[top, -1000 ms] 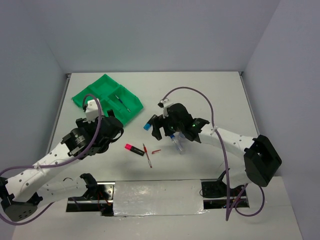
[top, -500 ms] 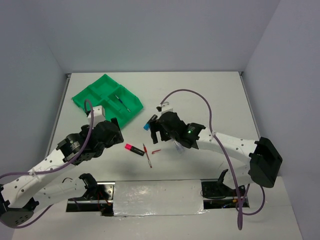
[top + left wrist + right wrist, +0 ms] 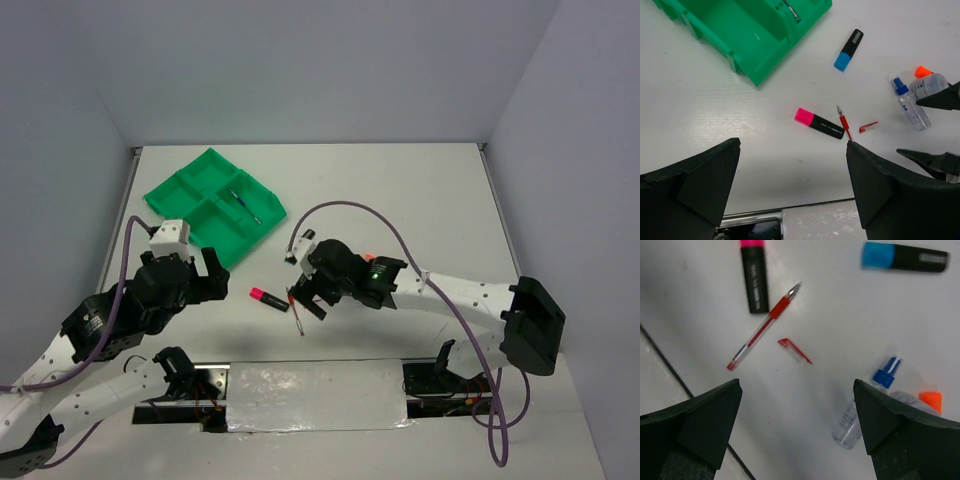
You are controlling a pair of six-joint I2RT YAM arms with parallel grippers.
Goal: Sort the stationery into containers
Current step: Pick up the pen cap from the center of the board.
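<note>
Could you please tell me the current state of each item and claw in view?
left claw: open, empty
right claw: open, empty
red pen: uncapped, lying on the table
red cap: off, lying beside the pen, not touching it
pink highlighter: lying flat, outside the tray
blue highlighter: lying flat, outside the tray
clear bottle: blue top on, lying on its side
green tray: holds one thin pen in a compartment
</note>
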